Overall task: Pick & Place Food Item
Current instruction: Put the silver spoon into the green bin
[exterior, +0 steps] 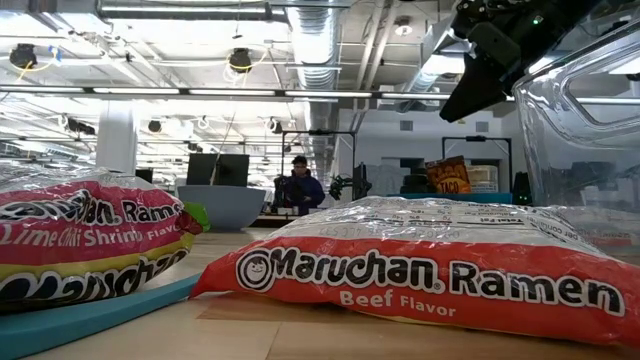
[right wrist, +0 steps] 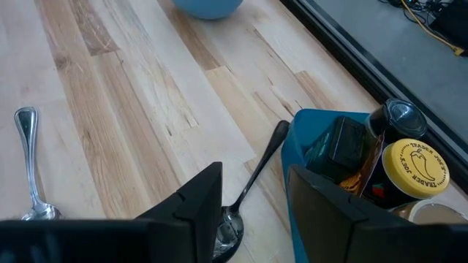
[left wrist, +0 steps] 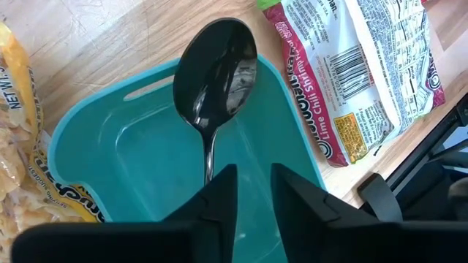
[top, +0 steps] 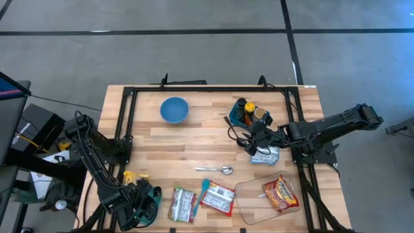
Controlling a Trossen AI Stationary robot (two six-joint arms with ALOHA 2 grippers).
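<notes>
Left tool (left wrist: 252, 193) over the teal tray (left wrist: 139, 157), fingers slightly spread astride the black spoon (left wrist: 216, 73) handle, likely letting go; right tool (right wrist: 252, 197) spread, hovering mid-surface by the blue bin (right wrist: 322, 139); ramen packs (top: 217, 199) lie untouched at the front edge.

We lose the black spoon's (left wrist: 213, 73) handle behind the left hand's (left wrist: 254, 191) fingers, so whether they touch it we cannot tell. The teal tray (left wrist: 117, 157) runs off the left wrist picture's edge. In the low view, the Beef ramen packet (exterior: 420, 275) is cut off at the right.
</notes>
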